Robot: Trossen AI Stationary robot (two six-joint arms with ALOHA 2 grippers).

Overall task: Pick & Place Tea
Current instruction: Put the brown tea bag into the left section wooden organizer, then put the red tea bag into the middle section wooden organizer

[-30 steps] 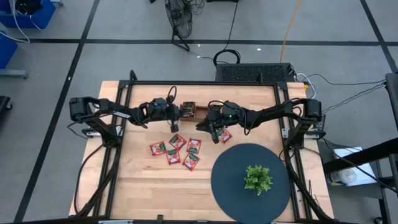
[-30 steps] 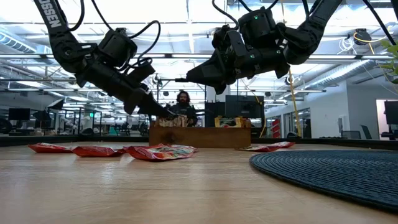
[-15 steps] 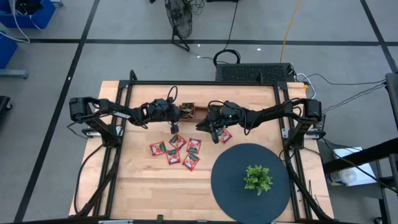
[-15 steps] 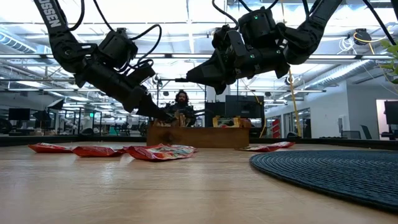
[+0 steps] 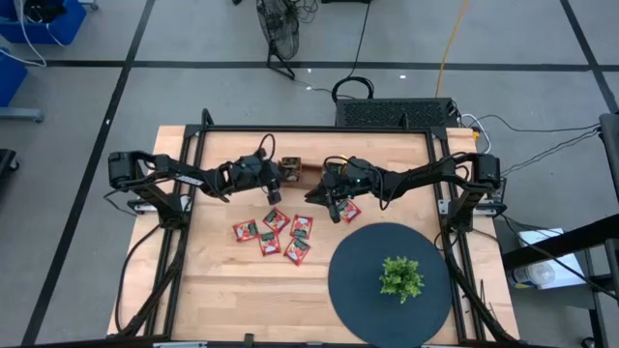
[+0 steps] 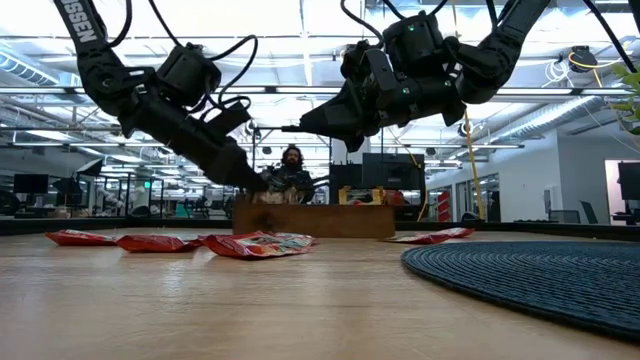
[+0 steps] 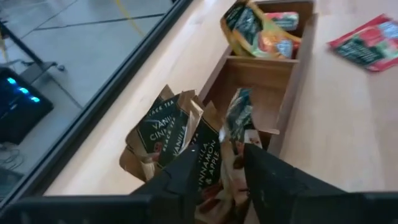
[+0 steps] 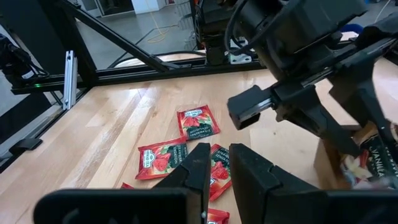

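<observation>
The left end effector (image 5: pixel 280 176) is at the left end of the wooden tray (image 5: pixel 308 171), at the far middle of the bench (image 5: pixel 213 280). In the left wrist view its fingers (image 7: pixel 186 177) stand a little spread, with sachets of the tray just in front of them and between them. I cannot say for sure if one sachet is pinched or already let go; I judge it is at the moment of dropping one into the end compartment.

The right end effector (image 5: pixel 333 205) hangs above the bench just in front of the tray's right half, over a red sachet (image 5: pixel 348 210). Its fingers are close together with a narrow gap, and nothing is held between them.

About the progress: the tray already holds several sachets. The end compartment has dark vanilla and cinnamon-apple sachets (image 7: pixel 180 140) standing on edge and leaning, so their flat faces point to the side. Another compartment has green-orange ones (image 7: pixel 261 34), and the middle one looks empty. Left to do: a group of five red sachets (image 5: pixel 274 232) lies flat on the bench near the tray, a little to the left, plus the one under the right arm. So I think the task is roughly in the middle.

The loose sachets are almost square, so no clear long axis exists; they lie face up, turned at different angles.
</observation>
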